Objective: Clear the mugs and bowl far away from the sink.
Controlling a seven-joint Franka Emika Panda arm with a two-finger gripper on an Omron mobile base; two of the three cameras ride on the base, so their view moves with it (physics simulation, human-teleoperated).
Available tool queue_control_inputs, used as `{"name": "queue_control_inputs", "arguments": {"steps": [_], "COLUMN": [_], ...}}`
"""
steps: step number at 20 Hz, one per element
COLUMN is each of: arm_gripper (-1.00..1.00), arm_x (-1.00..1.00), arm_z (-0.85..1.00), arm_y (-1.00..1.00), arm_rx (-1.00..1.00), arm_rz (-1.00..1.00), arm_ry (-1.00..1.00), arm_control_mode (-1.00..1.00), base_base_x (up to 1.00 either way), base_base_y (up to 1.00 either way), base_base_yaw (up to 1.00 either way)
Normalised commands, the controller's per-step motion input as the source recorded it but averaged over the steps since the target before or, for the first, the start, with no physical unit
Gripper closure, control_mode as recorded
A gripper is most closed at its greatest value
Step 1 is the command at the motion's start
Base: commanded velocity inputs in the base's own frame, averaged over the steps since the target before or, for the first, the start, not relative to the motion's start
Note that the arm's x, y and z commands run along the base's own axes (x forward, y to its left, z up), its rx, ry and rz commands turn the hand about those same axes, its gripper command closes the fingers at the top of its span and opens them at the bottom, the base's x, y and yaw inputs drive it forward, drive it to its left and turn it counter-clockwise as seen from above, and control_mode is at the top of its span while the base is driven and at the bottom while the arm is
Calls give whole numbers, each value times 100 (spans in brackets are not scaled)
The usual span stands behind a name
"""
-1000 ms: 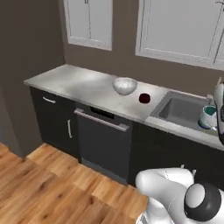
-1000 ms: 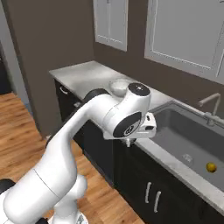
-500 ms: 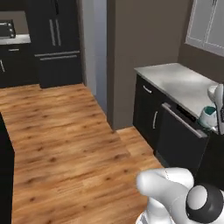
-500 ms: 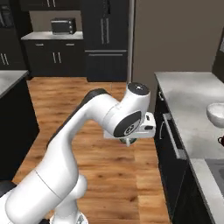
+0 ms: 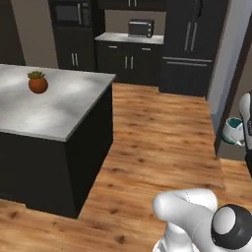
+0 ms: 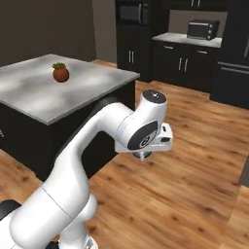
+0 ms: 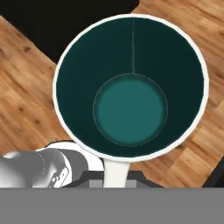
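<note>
Base swung toward island [image 5: 59, 110], hand view shows teal mug [image 7: 130, 87] interior

Plant pot [image 5: 38, 83] on broad bare island [image 5: 59, 110]

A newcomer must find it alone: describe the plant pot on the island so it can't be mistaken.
Start at the big grey-topped island with black sides. Near its far left part stands the plant pot, round and terracotta orange with a small green tuft. Nothing else sits on that top.
</note>
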Motion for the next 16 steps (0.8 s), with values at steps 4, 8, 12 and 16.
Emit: {"name": "queue_control_inputs", "arguments": {"steps": [4,8,12,16], "arm_gripper": [100,100,100,100], "arm_x": [0,0,0,0], "arm_z": [0,0,0,0], "arm_y": [0,0,0,0], "arm_rx": [0,0,0,0], "arm_rz": [0,0,0,0], "arm_ry": [0,0,0,0], "arm_control_mode": [100,100,100,100], "base_base_x": [48,98,100,93], "base_base_y": [0,-8,-12,-32], "base_base_yaw": [78,67,55,53]}}
